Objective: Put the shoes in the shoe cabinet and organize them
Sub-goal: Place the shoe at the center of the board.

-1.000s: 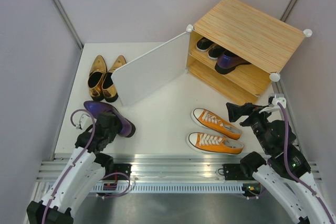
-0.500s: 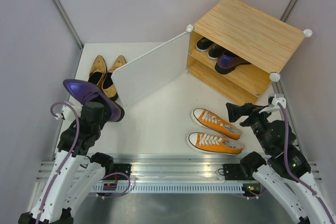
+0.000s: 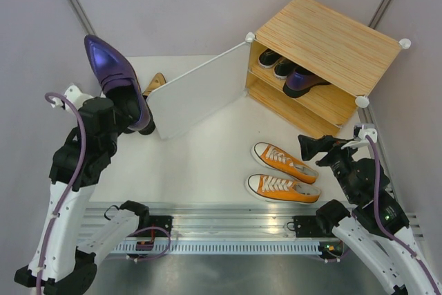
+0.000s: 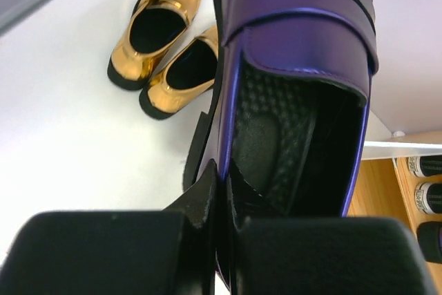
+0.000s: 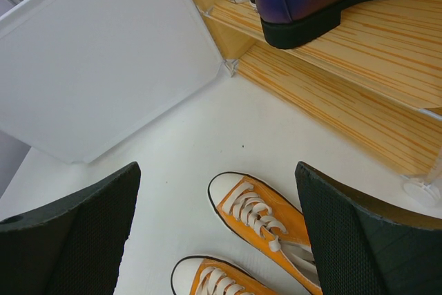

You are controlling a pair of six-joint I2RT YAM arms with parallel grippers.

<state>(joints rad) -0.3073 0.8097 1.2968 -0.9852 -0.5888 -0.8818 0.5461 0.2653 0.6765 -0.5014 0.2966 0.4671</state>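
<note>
My left gripper [image 3: 132,112] is shut on the side wall of a glossy purple loafer [image 3: 109,70], held high over the table's left side with its toe pointing away. In the left wrist view the fingers [image 4: 207,191] pinch the loafer's [image 4: 297,67] rim, and the gold pumps [image 4: 166,53] lie below. The shoe cabinet [image 3: 328,43] stands at the back right with its door [image 3: 197,98] swung open. Its shelf holds the other loafer [image 3: 302,81] and the black sneakers [image 3: 276,63]. My right gripper [image 3: 311,146] hangs open above the orange sneakers [image 3: 283,174].
The white door panel [image 5: 103,67] reaches out over the middle of the table, close to the raised loafer. The lower compartment floor [image 5: 345,101] of the cabinet shows bare wood. Grey walls enclose the table on three sides.
My left arm has lifted the purple loafer off the table's front left and carried it up and back over the gold pumps. The right arm has not moved.
</note>
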